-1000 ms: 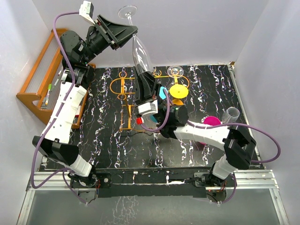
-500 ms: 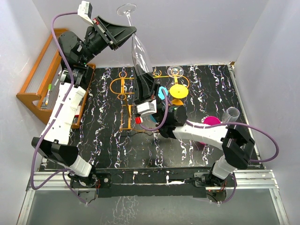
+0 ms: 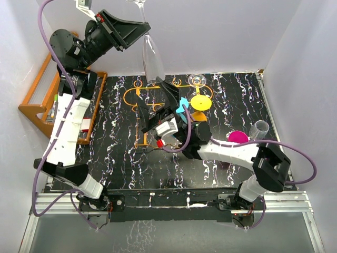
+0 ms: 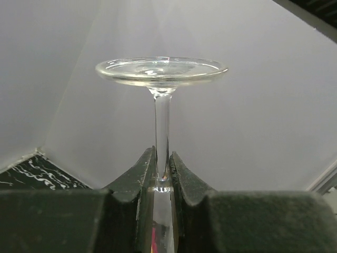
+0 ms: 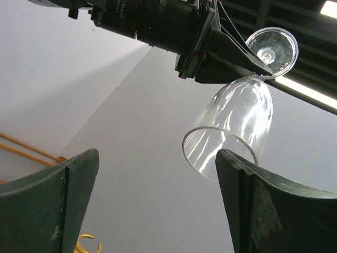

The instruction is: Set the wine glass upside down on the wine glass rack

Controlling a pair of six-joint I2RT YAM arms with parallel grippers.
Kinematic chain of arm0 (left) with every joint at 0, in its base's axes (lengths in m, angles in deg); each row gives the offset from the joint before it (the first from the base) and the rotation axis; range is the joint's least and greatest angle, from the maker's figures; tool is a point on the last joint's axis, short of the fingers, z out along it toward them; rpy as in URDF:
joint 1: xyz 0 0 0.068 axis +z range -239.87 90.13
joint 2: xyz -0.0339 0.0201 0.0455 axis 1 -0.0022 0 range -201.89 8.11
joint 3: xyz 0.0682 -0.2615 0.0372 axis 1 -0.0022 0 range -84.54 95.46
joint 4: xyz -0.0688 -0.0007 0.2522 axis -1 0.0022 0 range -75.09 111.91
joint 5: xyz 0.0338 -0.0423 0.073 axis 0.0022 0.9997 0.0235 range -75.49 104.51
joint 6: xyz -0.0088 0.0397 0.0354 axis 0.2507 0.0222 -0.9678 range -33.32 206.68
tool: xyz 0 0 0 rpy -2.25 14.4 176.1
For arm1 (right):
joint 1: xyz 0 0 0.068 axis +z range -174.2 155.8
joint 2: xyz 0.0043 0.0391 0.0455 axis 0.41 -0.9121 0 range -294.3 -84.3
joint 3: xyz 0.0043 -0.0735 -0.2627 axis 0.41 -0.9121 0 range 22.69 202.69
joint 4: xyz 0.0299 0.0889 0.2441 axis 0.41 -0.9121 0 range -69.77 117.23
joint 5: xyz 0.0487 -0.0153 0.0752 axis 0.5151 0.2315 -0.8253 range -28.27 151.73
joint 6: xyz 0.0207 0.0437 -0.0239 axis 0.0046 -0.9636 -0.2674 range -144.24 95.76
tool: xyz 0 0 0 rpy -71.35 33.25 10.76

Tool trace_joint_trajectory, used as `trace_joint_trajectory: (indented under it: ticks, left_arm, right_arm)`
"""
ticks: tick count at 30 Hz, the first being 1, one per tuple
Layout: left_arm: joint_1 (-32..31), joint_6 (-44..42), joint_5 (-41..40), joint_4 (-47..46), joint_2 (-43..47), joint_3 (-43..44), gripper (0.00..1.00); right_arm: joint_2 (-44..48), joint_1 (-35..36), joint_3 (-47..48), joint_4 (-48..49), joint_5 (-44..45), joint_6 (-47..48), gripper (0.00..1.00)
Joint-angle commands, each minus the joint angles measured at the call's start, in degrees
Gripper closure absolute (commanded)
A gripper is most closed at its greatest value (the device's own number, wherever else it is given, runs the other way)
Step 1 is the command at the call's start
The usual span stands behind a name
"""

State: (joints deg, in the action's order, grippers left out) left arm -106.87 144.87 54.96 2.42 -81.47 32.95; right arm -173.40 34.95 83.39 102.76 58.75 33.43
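Pinching the stem close to the bowl, plain in its wrist view, the left gripper (image 4: 162,171) holds the wine glass (image 3: 152,58) bowl-down above the wine glass rack (image 3: 138,99), with the right gripper (image 5: 157,158) spread wide and empty below the rim

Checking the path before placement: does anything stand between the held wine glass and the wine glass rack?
Yes. The right tool, jaws open, hangs under the bowl of the wine glass and above the wine glass rack. The left tool grips the stem.
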Motion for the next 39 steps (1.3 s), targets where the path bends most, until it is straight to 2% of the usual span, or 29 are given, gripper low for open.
trace_joint_trajectory:
  ticks: [1, 4, 6, 9, 10, 12, 13, 15, 19, 23, 27, 30, 34, 36, 39]
  left_arm:
    - [0.0, -12.5, 0.7, 4.3, 1.1, 4.0, 1.00]
    - [0.0, -25.2, -2.3, 10.4, 1.4, 5.1, 1.00]
    - [0.0, -36.0, -6.2, 13.4, 1.7, 4.0, 1.00]
    - [1.3, -45.8, -10.2, 12.6, 2.0, -0.1, 1.00]
    - [2.0, -48.1, -10.6, 11.0, 2.2, -1.9, 1.00]
    - [4.3, -50.7, -10.0, 6.4, 2.4, -6.1, 1.00]
    - [6.0, -50.7, -8.7, 4.3, 2.2, -7.6, 1.00]
    - [10.2, -47.7, -4.2, -0.7, 1.6, -10.2, 1.00]
    - [16.2, -43.5, 7.3, -14.6, 2.3, -20.1, 1.00]
    - [19.8, -38.3, 16.0, -27.3, 3.2, -29.8, 1.00]
    - [20.6, -39.7, 17.0, -39.6, 5.5, -40.9, 1.00]
    - [20.6, -40.5, 20.4, -43.0, 4.9, -44.6, 1.00]
    - [20.7, -37.4, 22.3, -54.2, 3.1, -50.0, 1.00]
    - [20.8, -35.0, 23.2, -57.0, 1.6, -50.3, 1.00]
    - [20.9, -28.9, 24.4, -66.1, -0.6, -51.3, 1.00]
  right_arm:
    - [5.1, 1.2, -2.4, 0.3, -2.5, -2.7, 0.02]
    - [8.2, 3.5, -5.6, 0.0, -1.4, -5.9, 0.02]
    - [11.7, 4.3, -8.0, -1.2, -2.0, -12.0, 0.02]
    - [18.4, 4.9, -10.0, -5.9, 0.0, -23.6, 0.02]
    - [19.9, 5.4, -8.9, -10.6, 3.8, -27.8, 0.02]
    - [23.8, 5.8, -1.9, -29.9, 10.0, -34.8, 0.02]
    - [24.4, 5.9, 2.5, -41.2, 12.0, -37.3, 0.02]
    - [25.6, 5.9, 8.8, -54.2, 15.3, -41.4, 0.02]
    - [30.9, 5.9, 10.3, -62.1, 16.1, -44.7, 0.02]
    - [36.0, 5.9, 8.3, -64.0, 17.9, -47.4, 0.02]
    - [39.7, 5.9, 5.3, -64.0, 21.0, -48.8, 0.02]
    - [40.9, 5.9, 5.4, -66.5, 22.9, -50.6, 0.02]
    - [42.4, 5.9, 5.4, -69.3, 24.4, -52.8, 0.02]
    - [43.0, 5.9, 5.2, -69.9, 25.1, -53.7, 0.02]
    - [43.7, 5.8, 5.4, -70.9, 25.8, -55.0, 0.02]
